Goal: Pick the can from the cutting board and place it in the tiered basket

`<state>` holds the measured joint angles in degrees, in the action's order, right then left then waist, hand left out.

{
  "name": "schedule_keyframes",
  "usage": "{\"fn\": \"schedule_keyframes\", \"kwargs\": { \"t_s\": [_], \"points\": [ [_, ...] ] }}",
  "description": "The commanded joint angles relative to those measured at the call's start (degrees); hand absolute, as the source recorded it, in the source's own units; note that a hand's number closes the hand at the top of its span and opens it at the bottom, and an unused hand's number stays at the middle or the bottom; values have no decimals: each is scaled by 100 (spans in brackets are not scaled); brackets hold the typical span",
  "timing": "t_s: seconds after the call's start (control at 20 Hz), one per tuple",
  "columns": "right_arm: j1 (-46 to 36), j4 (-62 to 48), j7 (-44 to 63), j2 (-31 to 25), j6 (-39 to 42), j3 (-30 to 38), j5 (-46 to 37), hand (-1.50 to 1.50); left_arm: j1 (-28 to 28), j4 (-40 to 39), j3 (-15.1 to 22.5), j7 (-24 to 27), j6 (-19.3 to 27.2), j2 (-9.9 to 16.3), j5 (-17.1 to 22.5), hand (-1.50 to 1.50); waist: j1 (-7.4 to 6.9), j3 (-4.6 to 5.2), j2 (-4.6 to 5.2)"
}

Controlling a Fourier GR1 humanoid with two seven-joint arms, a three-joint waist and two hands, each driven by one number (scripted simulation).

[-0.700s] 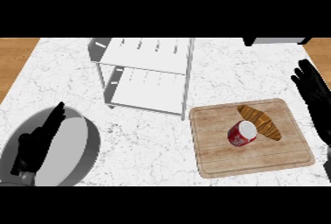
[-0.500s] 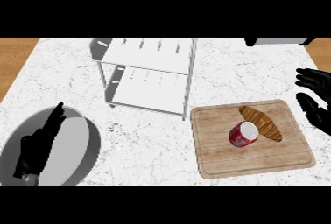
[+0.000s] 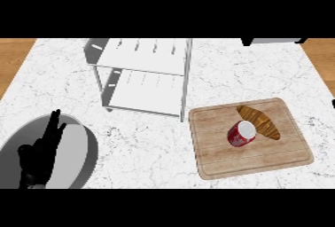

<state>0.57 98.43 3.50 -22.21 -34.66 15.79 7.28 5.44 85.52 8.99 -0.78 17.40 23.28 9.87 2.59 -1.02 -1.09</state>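
A red can [image 3: 241, 134] with a white top lies tilted on the wooden cutting board [image 3: 216, 157] at the right, touching a brown croissant [image 3: 259, 121]. The white tiered basket [image 3: 147, 75] stands at the upper middle, left of the board. My left hand [image 3: 40, 153] rests open at the lower left, fingers pointing up, over a grey plate. My right hand shows only as a small dark sliver at the right edge of the head view.
A grey round plate [image 3: 78, 155] lies at the lower left under my left hand. A dark object [image 3: 271, 41] sits at the top right edge. Wooden floor shows past the counter's left and right edges.
My right hand, earlier raised at the right edge beside the board, has moved almost out of view. The can, the board and my left hand have stayed put.
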Motion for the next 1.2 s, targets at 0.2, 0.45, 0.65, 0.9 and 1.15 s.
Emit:
{"fn": "schedule_keyframes", "kwargs": {
  "t_s": [0.2,0.45,0.65,0.9,1.15],
  "points": [
    [1533,1605,762,-50,203,-556,-429,-150,301,94,526,-172,300,-691,-114,0,-37,121,71],
    [2024,1967,2188,-906,985,-1545,-1029,-150,236,240,471,-255,286,-474,-120,0,-49,157,140],
    [2086,2413,3354,-1699,1311,-1779,-1741,-150,380,314,642,-255,396,-558,-205,0,-150,169,173],
    [1862,2764,5012,-2336,1656,-1951,-2647,-150,458,307,763,-133,338,-585,-206,0,-266,157,179],
    [878,3051,6618,-2275,2011,-2503,-3365,-150,85,169,815,-287,432,-694,-285,0,-350,141,185]
  ]
}}
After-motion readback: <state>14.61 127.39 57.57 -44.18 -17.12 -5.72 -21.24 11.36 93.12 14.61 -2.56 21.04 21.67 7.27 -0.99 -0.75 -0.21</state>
